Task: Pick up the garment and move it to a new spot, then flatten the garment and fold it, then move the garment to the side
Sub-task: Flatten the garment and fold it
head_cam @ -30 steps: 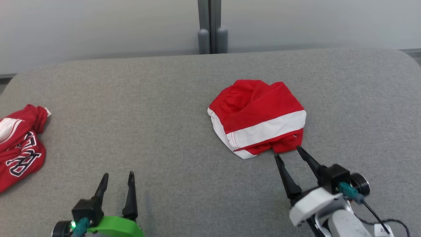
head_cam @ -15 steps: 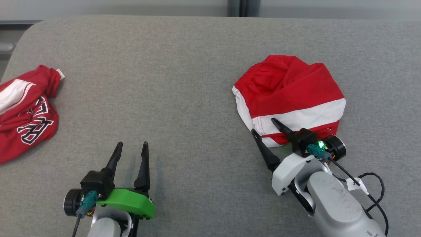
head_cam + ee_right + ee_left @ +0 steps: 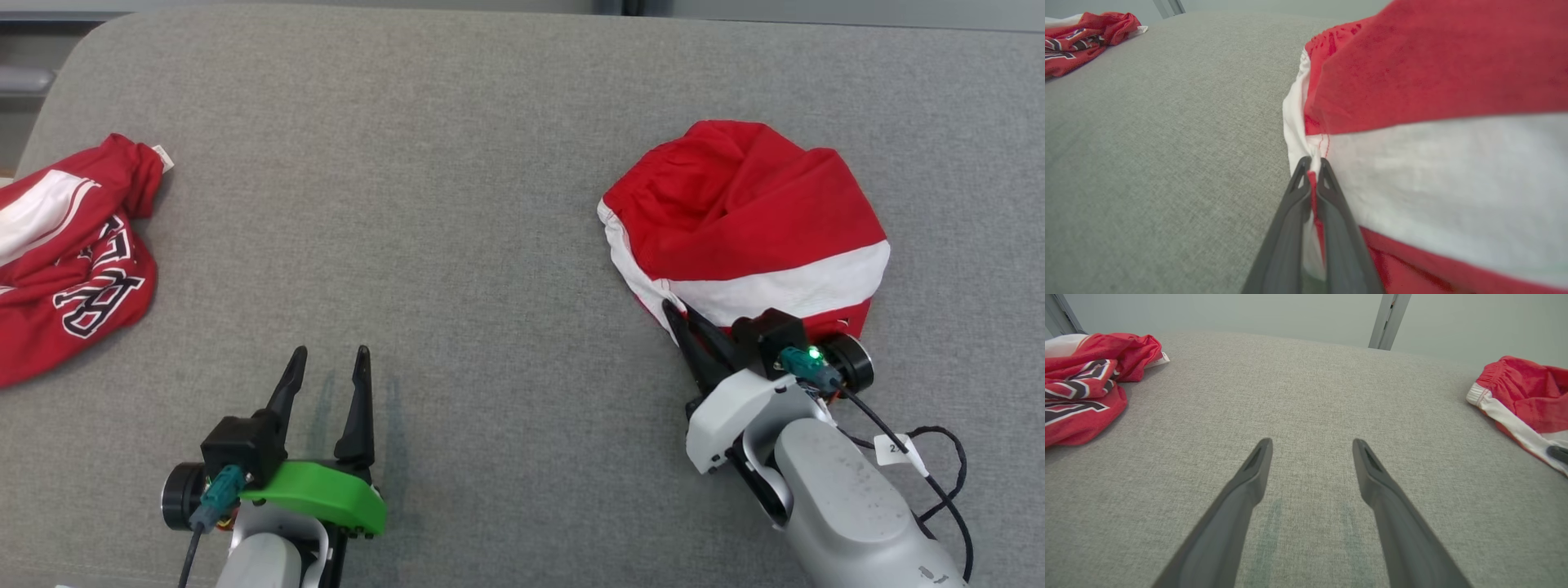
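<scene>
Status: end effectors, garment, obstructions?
Right end effector shut on red-and-white garment, near edge. Left end effector open, empty. Second red garment far left, not in the way.

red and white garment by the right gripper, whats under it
The red and white garment lies bunched on the grey cushion, which shows all around it. The right gripper is shut on its near white edge. Anything beneath the folds is covered.

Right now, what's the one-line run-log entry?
step: pick up | right claw: shut on red-and-white garment, near edge | left claw: open, empty | lettered red garment: far left on grey surface, untouched
</scene>
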Motion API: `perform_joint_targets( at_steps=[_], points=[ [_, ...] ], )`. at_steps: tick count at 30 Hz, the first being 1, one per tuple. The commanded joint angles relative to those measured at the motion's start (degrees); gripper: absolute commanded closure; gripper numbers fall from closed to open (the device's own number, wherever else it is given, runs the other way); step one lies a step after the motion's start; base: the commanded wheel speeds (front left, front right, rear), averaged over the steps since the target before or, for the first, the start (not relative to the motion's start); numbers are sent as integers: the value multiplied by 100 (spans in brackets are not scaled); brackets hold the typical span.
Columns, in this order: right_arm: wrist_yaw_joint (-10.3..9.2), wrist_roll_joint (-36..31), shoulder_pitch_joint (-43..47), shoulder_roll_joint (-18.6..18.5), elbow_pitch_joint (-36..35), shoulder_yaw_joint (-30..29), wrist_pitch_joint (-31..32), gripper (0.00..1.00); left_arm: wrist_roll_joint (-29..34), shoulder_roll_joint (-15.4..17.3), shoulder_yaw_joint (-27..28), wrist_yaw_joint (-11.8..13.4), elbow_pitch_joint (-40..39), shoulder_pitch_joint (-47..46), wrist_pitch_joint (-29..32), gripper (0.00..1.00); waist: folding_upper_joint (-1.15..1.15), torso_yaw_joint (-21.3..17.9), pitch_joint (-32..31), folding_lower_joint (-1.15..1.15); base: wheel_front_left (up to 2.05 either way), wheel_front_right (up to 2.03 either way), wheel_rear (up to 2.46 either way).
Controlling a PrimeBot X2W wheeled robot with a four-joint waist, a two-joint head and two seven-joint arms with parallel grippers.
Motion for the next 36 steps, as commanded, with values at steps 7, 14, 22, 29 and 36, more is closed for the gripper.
perform_joint_targets(
  at_steps=[7,14,22,29,36],
  points=[
    [-6,183,217,-24,-669,-180,-3,100,22,12,56,-11,58,19,-5,0,0,-92,-183,0,0,0,0],
    [-6,852,487,-28,-1758,-854,-3,100,77,12,129,-10,100,206,-5,0,0,-235,-499,0,0,0,0],
    [-6,979,496,-23,-2587,-2000,-3,100,139,13,243,-10,126,484,-5,0,0,-500,-859,0,0,0,0],
    [-6,850,265,-19,-2875,-1543,-3,100,118,13,217,-10,171,599,-5,0,0,-609,-1075,0,0,0,0],
    [-6,2006,54,-26,-3227,-238,-3,100,103,13,199,-10,191,668,-5,0,0,-566,-1228,0,0,0,0]
  ],
)
